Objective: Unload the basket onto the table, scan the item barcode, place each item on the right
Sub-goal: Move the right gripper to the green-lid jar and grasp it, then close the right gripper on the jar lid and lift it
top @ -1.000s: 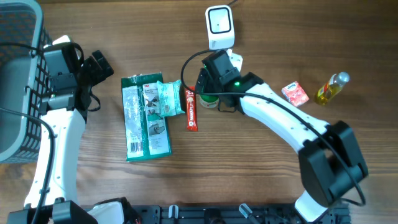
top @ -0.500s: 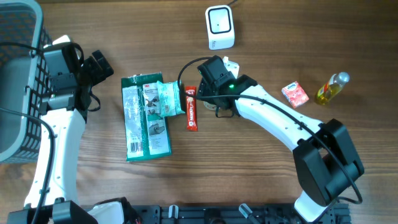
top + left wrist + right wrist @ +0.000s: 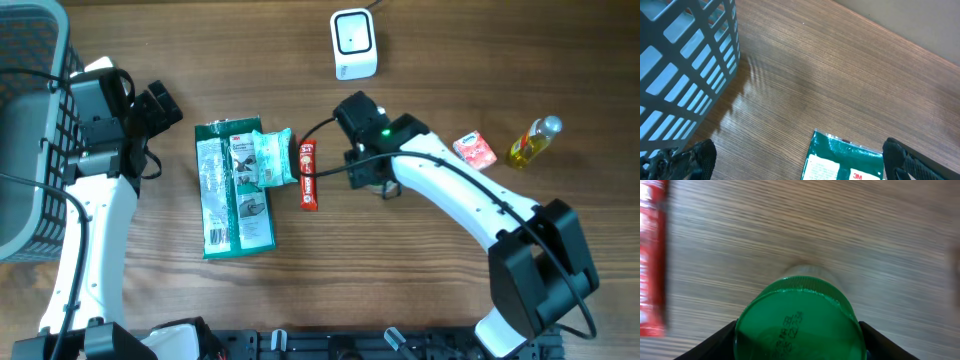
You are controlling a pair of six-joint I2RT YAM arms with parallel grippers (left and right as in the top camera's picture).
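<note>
My right gripper (image 3: pixel 371 171) clamps the green-capped bottle (image 3: pixel 797 322) by its lid near table centre, presumably to present its barcode to the white scanner (image 3: pixel 353 42) at 12 o'clock. The left gripper (image 3: pixel 165 108) sits wide open at 9 o'clock.

arms: left arm (image 3: pixel 95 215), right arm (image 3: pixel 455 190), white link shells | joints: black housings | cable (image 3: pixel 30 74): black, loose | LED (image 3: pixel 383 131): 1, green, lit | fingers (image 3: pixel 916 161): black
</note>
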